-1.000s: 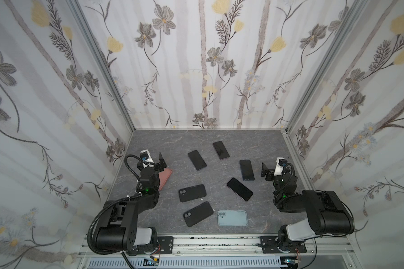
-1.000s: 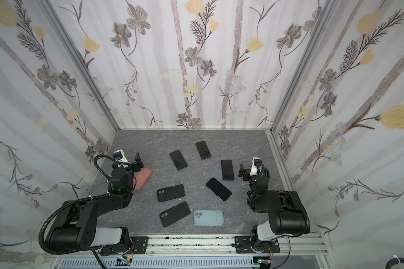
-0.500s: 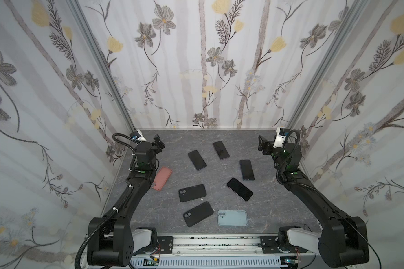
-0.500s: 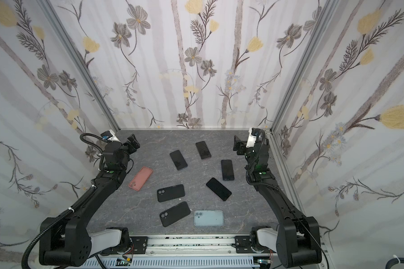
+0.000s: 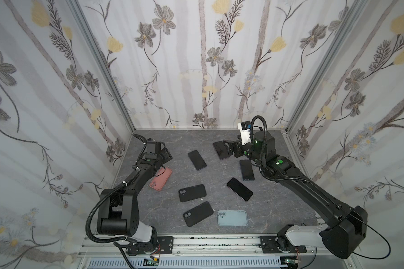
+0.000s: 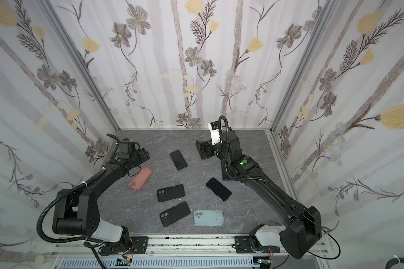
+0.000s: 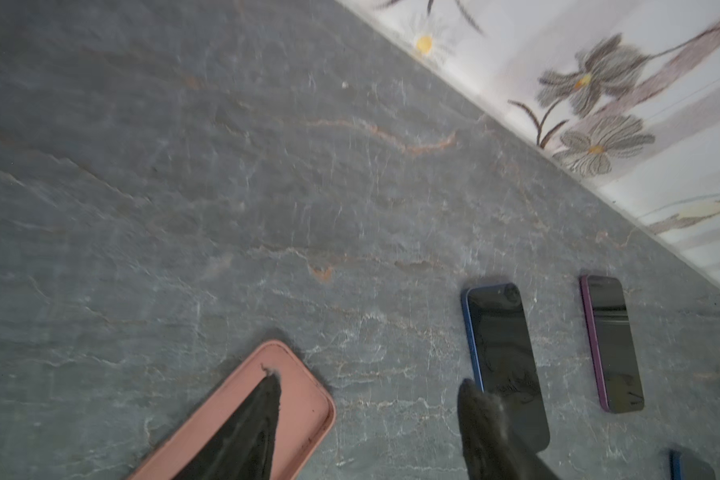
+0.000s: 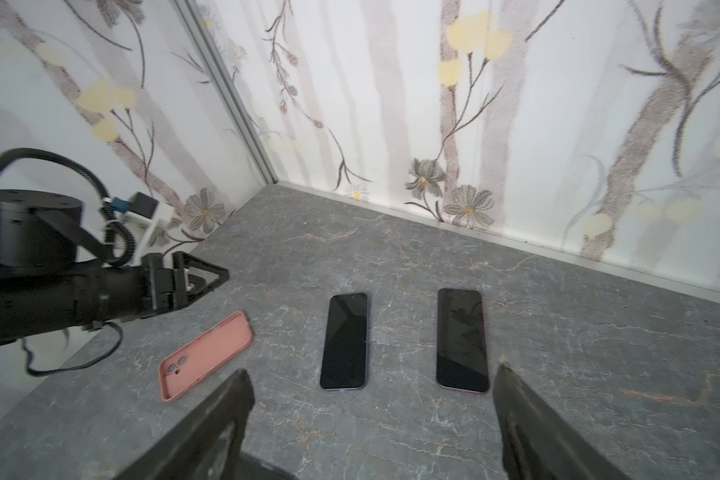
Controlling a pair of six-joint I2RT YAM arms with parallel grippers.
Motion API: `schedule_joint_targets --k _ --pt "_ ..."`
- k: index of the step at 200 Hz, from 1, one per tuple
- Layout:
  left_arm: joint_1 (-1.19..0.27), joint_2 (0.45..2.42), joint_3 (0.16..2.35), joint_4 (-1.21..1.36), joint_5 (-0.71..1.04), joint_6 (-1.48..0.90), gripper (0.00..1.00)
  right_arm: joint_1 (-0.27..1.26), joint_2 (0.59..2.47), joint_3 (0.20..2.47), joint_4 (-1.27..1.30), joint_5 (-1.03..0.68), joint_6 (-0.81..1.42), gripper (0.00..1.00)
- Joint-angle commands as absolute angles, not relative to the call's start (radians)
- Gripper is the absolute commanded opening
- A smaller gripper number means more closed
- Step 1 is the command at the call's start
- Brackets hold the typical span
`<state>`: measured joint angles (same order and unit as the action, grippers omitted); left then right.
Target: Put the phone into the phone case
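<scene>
We see a grey stone table (image 5: pixel 280 209), with the left arm (image 5: pixel 135 179) and right arm (image 5: pixel 308 188) reaching toward its far side. Our left gripper (image 7: pixel 371 399) hangs with jaws apart and nothing between them. One finger (image 7: pixel 258 419) is over the pink phone case (image 5: pixel 161 178); blur may hide a touch, so we cannot tell. Our right gripper (image 8: pixel 368 380) is spread wide and empty near a purple-edged phone (image 8: pixel 462 338). A blue-edged phone (image 5: pixel 197 159) lies between that and the pink phone case. Nearer the front lie a black case (image 5: pixel 192 193), a second black case (image 5: pixel 198 217) and a pale blue case (image 5: pixel 232 218).
</scene>
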<state>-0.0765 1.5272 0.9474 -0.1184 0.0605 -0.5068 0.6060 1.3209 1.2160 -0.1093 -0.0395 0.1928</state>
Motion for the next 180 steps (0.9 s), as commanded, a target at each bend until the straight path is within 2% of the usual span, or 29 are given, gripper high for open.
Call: schedule_joint_targets --k 1,82,180 --pt "-0.080 1.580 0.944 -0.142 0.135 -0.566 0.65 0.635 1.332 1.244 -0.196 -0.048 0.197 0.89" --pt "-0.098 1.741 0.984 -0.165 0.137 -0.518 0.66 0.656 1.389 1.278 -0.204 -0.002 0.169 0.90" --pt "-0.135 1.815 1.054 -0.191 0.156 -0.443 0.70 0.655 1.363 1.284 -0.194 0.046 0.166 0.90"
